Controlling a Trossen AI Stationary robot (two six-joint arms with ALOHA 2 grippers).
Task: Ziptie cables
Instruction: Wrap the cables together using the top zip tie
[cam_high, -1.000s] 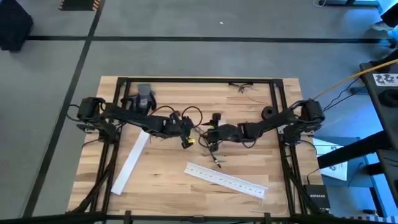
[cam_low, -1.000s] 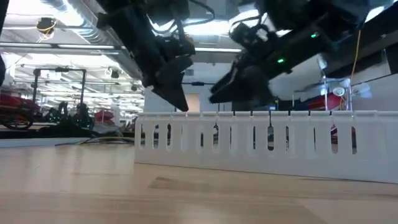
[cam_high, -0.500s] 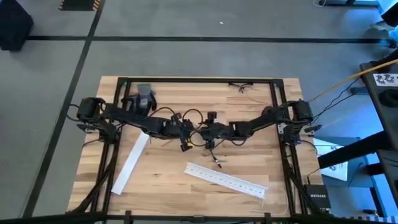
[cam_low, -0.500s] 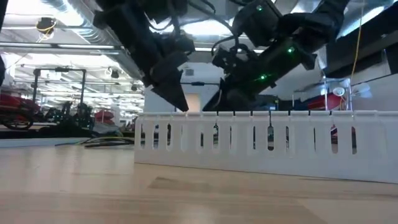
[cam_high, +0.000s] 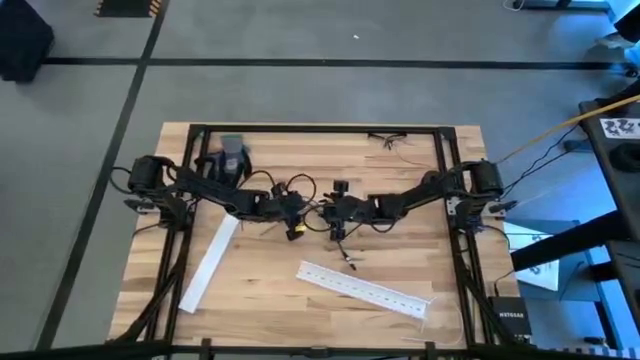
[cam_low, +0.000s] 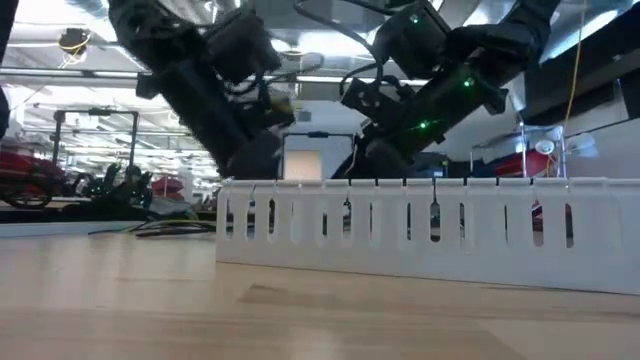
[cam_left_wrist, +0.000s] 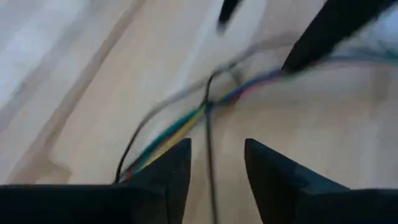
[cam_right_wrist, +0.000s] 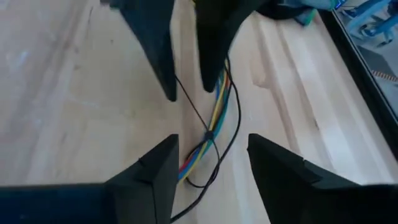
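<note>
Cables (cam_right_wrist: 210, 134) lying on the table (cam_high: 400, 170) near its middle, coloured strands bunched, a thin black tie crossing them. Left gripper (cam_left_wrist: 214, 165) just at nine o'clock of the bundle, fingers parted narrowly above it, holding nothing. Right gripper (cam_right_wrist: 211, 165) at three o'clock, fingers spread, straddling the strands without touching. White slotted strip (cam_high: 365, 288) at six o'clock.

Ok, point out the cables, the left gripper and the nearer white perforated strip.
cables (cam_right_wrist: 214, 118): right wrist view, coloured strands.
left gripper (cam_left_wrist: 216, 163): left wrist view, midway between fingertips.
white perforated strip (cam_high: 365, 288): high view, mid-length.
</note>
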